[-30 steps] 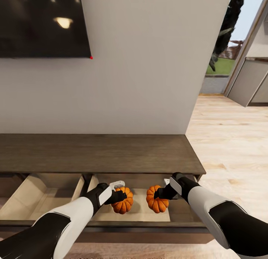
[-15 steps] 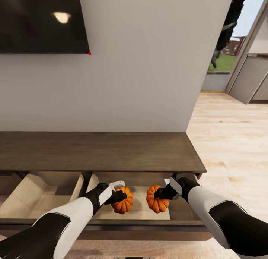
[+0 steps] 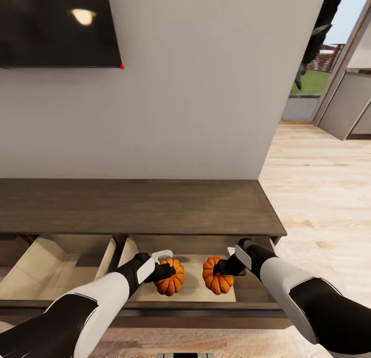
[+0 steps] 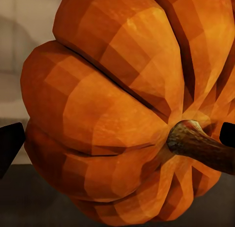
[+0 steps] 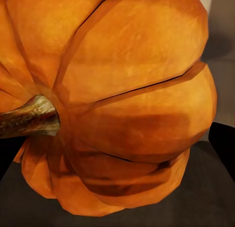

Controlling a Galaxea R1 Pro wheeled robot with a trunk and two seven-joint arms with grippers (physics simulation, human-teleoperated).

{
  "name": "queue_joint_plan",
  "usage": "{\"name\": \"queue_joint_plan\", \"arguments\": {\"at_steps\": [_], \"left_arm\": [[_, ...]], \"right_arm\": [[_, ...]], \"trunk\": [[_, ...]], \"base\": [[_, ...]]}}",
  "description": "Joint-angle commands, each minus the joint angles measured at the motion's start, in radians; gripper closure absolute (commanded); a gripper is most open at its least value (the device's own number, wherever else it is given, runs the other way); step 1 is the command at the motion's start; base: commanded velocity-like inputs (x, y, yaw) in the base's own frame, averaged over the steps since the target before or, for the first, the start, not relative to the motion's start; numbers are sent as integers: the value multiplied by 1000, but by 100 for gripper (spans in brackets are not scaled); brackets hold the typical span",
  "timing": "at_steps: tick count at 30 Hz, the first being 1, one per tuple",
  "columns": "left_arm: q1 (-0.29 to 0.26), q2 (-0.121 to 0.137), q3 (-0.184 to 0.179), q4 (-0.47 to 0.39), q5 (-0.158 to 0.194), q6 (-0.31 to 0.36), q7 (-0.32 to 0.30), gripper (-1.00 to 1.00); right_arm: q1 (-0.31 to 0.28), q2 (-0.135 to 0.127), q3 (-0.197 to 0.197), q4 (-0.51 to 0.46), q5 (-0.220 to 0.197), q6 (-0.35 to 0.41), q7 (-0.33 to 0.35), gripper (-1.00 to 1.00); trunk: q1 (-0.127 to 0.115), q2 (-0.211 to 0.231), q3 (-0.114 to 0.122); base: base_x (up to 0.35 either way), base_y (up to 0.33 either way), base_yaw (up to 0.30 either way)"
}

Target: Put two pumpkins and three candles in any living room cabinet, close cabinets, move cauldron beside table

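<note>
pumpkins [image 3: 171, 278] [image 3: 217, 276] side by side over open cabinet [image 3: 139, 206] drawer, one clamped in each gripper [image 3: 164, 269] [image 3: 220, 267]

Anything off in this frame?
Nothing broken or spilled. Both pumpkins, left and right, are held on their sides over the open right drawer; the left drawer is open too.

Each claw, left [image 3: 164, 269] and right [image 3: 221, 268], is gripping a pumpkin, left pumpkin [image 3: 171, 282] and right pumpkin [image 3: 216, 279], over the cabinet [image 3: 134, 206]'s open drawer [image 3: 190, 291].
</note>
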Motion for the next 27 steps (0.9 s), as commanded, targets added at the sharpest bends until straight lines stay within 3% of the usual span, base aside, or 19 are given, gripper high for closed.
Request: {"name": "queue_joint_plan", "arguments": {"at_steps": [1, 16, 27], "left_arm": [[0, 0, -5, -2, 11, 4, 5, 100], [0, 0, -5, -2, 11, 0, 5, 100], [0, 0, -6, 26, 10, -48, 5, 100]], "right_arm": [[-1, 0, 8, -1, -3, 3, 4, 100], [-1, 0, 8, 0, -3, 0, 4, 100], [-1, 4, 9, 33, -3, -89, 4, 100]], "trunk": [[0, 0, -2], [0, 0, -10], [0, 0, -10]], "base": [[0, 0, 0], [0, 0, 0], [0, 0, 0]]}}
